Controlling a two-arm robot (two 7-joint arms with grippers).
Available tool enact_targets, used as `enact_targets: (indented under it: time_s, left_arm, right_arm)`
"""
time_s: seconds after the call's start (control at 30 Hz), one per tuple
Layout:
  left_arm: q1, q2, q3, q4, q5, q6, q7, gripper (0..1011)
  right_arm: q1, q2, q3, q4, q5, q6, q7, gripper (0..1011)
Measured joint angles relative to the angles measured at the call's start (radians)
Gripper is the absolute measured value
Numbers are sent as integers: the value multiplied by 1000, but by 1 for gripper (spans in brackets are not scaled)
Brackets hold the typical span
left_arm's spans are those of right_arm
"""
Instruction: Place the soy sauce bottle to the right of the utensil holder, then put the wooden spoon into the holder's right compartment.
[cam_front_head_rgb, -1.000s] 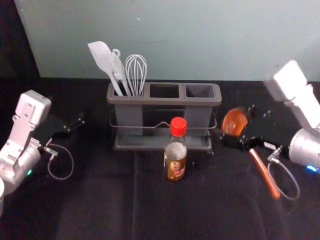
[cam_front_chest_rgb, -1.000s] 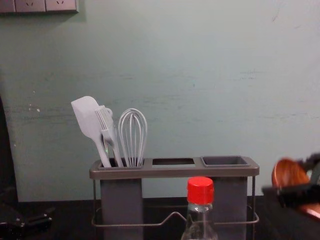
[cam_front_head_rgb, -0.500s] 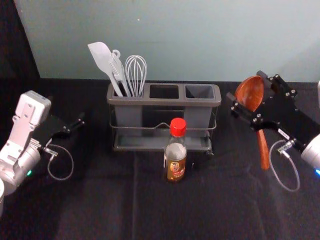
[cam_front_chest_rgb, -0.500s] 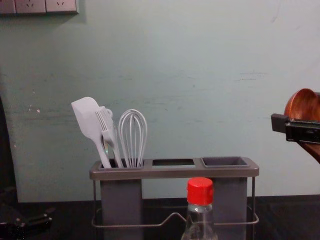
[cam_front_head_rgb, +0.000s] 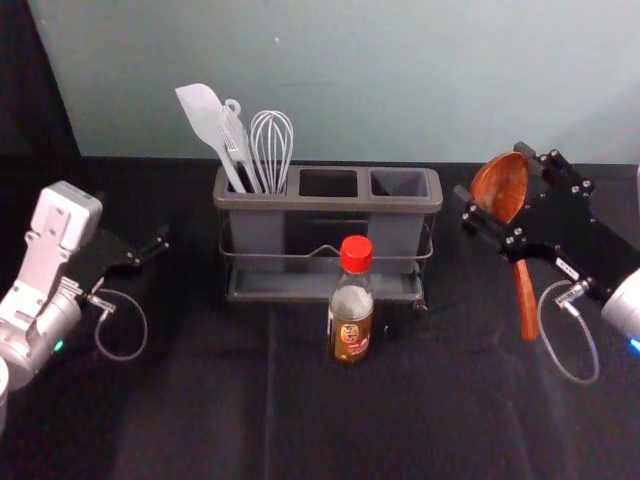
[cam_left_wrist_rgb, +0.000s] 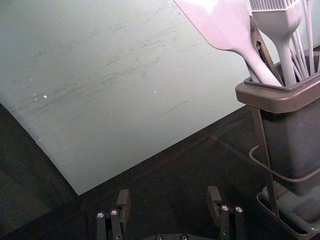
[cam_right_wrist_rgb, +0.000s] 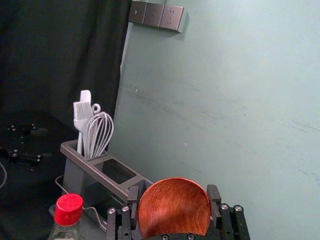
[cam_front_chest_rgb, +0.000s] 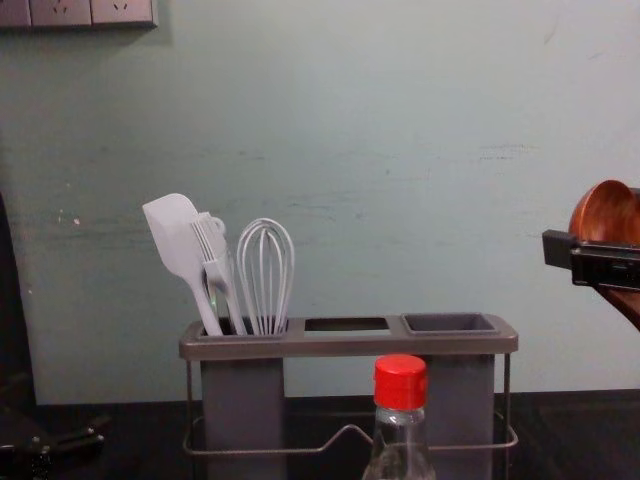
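While gripping a brown wooden spoon (cam_front_head_rgb: 500, 190) by its round bowl, held up over the right side of the black counter (cam_front_head_rgb: 200, 400), near the back edge: the right black metal pincer (cam_front_head_rgb: 492, 170). Spoon tilted, with bowl up and handle down, well apart from the holder's right compartment (cam_front_head_rgb: 400, 183). Over the left side of the counter, the left black metal pincer (cam_front_head_rgb: 132, 218), wide apart and holding nothing. Close to the back edge, around the middle, a long grey utensil holder (cam_front_head_rgb: 285, 201) with thin wire rails. Standing in its left compartment, a white flat spatula (cam_front_head_rgb: 203, 112), a white brush (cam_front_head_rgb: 236, 135) and a white round whisk (cam_front_head_rgb: 272, 150). Upright on the counter in front of the holder, not to its right, a clear soy sauce bottle (cam_front_head_rgb: 352, 325) with a red cap.
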Motion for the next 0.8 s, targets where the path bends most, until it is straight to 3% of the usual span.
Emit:
enact_targets:
  time_s: [0.5, 0.8]
  left_arm:
    - [0, 0, 0, 0, 0, 0, 0, 1005]
    - [0, 0, 0, 0, 0, 0, 0, 1005]
  right_arm:
    - [1, 0, -1, 0, -2, 0, 2, 838]
    - [95, -42, -34, 71, -4, -12, 49, 837]
